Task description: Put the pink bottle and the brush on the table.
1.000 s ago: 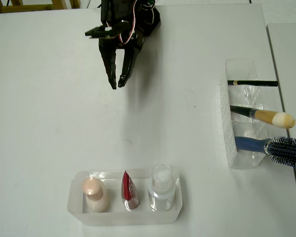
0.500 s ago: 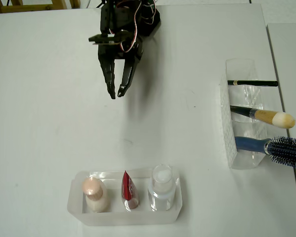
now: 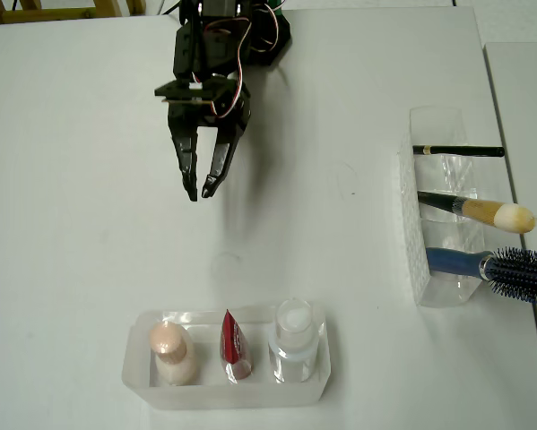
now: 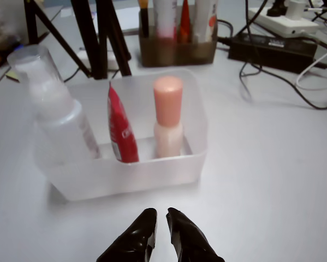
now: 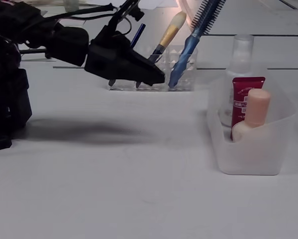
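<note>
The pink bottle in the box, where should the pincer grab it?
Probably by its peach cap, coming from above: the pink bottle stands upright in the tray, the cap clears the rim, and the red tube stands close beside it.

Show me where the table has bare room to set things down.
Free: the broad white table left of the gripper, and the patch between the bottle tray and the brush holder. Crowded: inside the tray around the pink bottle.
</note>
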You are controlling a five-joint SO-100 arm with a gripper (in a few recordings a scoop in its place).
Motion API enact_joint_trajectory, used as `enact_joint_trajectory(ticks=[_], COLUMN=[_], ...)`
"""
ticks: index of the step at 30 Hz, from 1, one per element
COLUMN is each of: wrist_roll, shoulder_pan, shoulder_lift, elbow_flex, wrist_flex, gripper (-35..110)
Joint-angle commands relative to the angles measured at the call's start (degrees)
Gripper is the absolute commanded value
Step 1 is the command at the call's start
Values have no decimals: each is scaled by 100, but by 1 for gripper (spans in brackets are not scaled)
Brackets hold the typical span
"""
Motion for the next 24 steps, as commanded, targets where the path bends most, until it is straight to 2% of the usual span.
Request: enact_joint_trajectory(ticks=[1,14,24], wrist_roll=[-158,-281,-290], shoulder_pan=[105,563,738], shoulder_lift=[-264,-1775,-2496], elbow_flex=[-501,-1600,-2232], wrist_flex=[-132,-510,-571], gripper=[0,0,8])
